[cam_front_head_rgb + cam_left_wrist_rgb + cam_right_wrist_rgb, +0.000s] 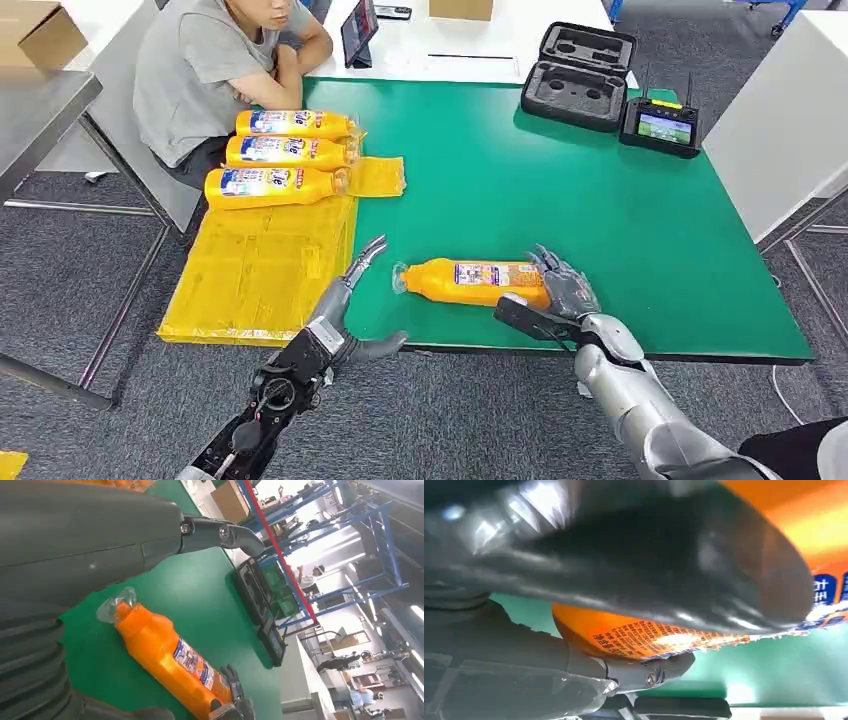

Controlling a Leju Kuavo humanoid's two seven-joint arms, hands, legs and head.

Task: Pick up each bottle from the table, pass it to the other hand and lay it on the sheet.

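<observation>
An orange bottle [470, 281] with a clear-wrapped cap lies crosswise near the green table's [560, 180] front edge. My right hand [560, 295] is open at its base end; thumb and fingers are around the bottle [634, 637], not gripping it, in the right wrist view. My left hand [350, 310] is open, fingers spread, just left of the cap and holding nothing. The left wrist view shows the bottle [170, 662] on the green surface with the right hand [235, 700] at its far end. A yellow sheet [260, 270] covers the table's left part, and three orange bottles [280, 155] lie side by side at its far end.
A person in a grey shirt [200, 70] sits at the far left corner, arms on the table. A black foam case [580, 75] and a controller with a screen [660, 125] stand at the back right. A tablet [358, 30] stands on a white table beyond.
</observation>
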